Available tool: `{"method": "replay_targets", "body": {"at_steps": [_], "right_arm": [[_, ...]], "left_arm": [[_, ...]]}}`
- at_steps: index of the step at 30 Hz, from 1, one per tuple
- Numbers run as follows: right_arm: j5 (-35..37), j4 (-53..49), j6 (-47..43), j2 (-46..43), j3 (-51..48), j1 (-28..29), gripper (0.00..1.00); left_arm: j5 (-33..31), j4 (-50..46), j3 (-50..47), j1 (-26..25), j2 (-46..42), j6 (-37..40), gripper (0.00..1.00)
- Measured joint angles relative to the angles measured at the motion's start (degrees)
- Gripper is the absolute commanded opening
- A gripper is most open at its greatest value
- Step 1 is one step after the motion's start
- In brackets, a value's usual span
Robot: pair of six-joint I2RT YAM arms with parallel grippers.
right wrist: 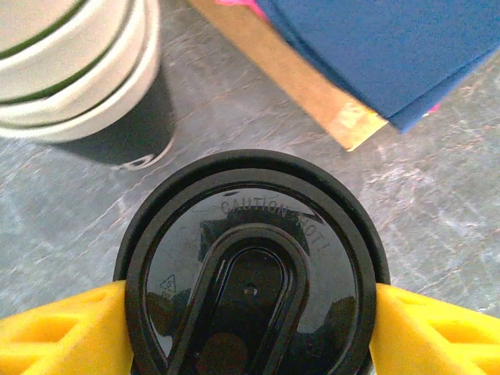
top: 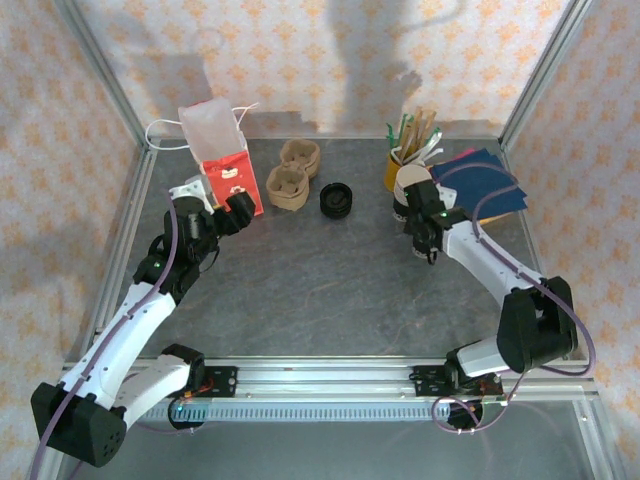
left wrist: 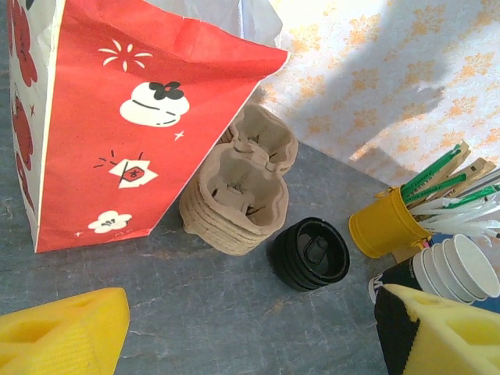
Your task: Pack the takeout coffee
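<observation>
- The right hand [right wrist: 250, 301] gripped the coffee cup [right wrist: 250, 234] — fingers [right wrist: 55, 336] against both sides of its black lid.
- The cup was just beside the stacked white cups [right wrist: 70, 70].
- The left hand [left wrist: 250, 336] gaped wide, empty — near the red bag [left wrist: 117, 117].

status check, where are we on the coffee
Left gripper open, empty, by red bag. Right gripper shut on takeout coffee, beside white cup stack. Loose lids and carrier trays lie between it and bag.

top camera looks down from behind; left wrist, low, shares its lid pile [left wrist: 311, 254]; right, close.
</observation>
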Motion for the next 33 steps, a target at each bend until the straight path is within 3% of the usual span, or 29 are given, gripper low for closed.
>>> {"method": "replay_targets", "body": {"at_steps": [13, 33], "right_arm": [[0.0, 0.7, -2.1, 0.0, 0.0, -7.9, 0.76], [-1.0, 0.1, -3.6, 0.5, 1.9, -8.7, 0.91]], "left_arm": [[0.0, 0.0, 0.0, 0.0, 0.0, 0.0, 0.84], [-0.1, -0.4, 0.0, 0.4, -0.8, 0.0, 0.84]]}}
